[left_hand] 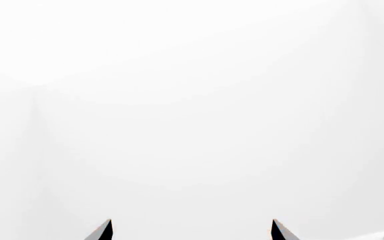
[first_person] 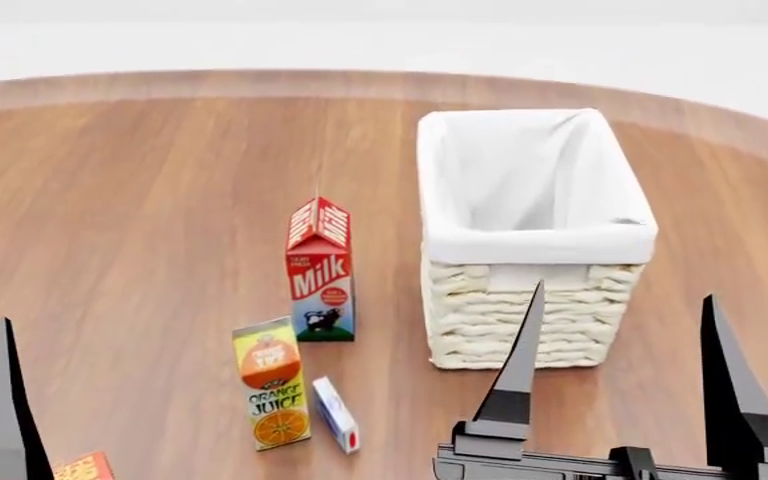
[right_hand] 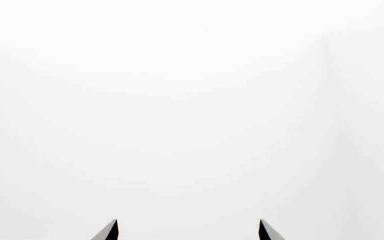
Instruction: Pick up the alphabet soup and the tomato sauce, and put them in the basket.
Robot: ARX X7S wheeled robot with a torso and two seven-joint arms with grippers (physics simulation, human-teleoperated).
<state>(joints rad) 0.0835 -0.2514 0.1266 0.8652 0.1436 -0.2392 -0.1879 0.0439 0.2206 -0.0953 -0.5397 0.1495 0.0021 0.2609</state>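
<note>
The alphabet soup and the tomato sauce are out of view in all three views. The cream wicker basket (first_person: 531, 310), lined with white cloth, stands right of the table's centre, and nothing shows inside it. My right gripper (first_person: 624, 292) is raised in front of the basket's near side, open, with its two dark fingers pointing up. It holds nothing. Of my left arm only one dark finger (first_person: 8, 400) shows, at the lower left edge. Both wrist views face blank white. In them the left gripper (left_hand: 192, 230) and the right gripper (right_hand: 188, 230) show wide-apart fingertips with nothing between.
A red and white milk carton (first_person: 320, 272) stands left of the basket. An orange juice carton (first_person: 271, 385) and a small white and blue box (first_person: 335, 413) are nearer me. The corner of an orange box (first_person: 87, 467) peeks in at the bottom left. The round wooden table (first_person: 131, 220) curves away behind.
</note>
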